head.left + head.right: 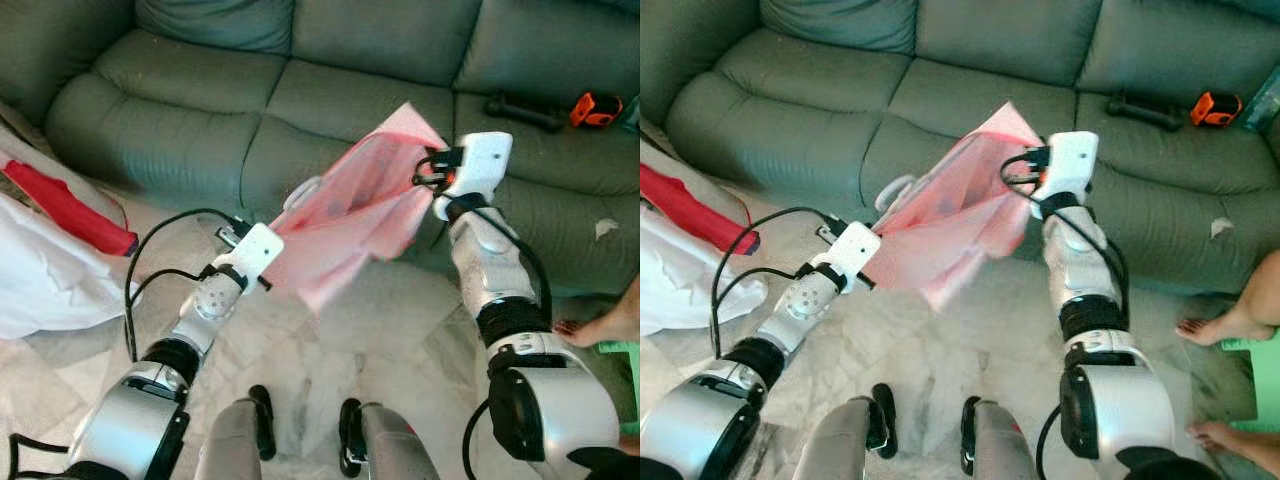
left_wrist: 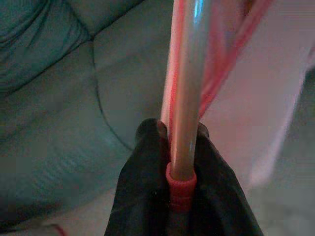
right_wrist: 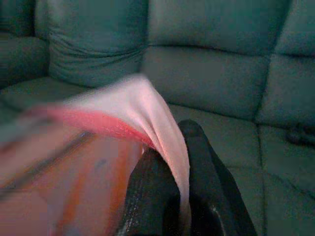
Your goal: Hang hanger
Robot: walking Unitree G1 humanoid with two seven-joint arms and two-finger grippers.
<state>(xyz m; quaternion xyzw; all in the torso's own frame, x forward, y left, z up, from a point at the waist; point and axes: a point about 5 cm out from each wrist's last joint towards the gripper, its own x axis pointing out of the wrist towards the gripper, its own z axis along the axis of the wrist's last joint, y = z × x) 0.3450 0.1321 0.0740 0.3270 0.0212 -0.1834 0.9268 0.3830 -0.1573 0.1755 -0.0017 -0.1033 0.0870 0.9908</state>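
A pink garment is stretched in the air between my two grippers, in front of the green sofa. My left gripper is shut on the hanger's grey bar, just above its red end cap. A pale part of the hanger sticks out past the garment's left edge. My right gripper is shut on the garment's upper right corner, with pink cloth pinched between the black fingers. In the head views it sits at the cloth's right side.
A black object and an orange tool lie on the sofa's right seat. A red item and white cloth sit on the floor at left. A person's bare foot rests on the marble floor at right.
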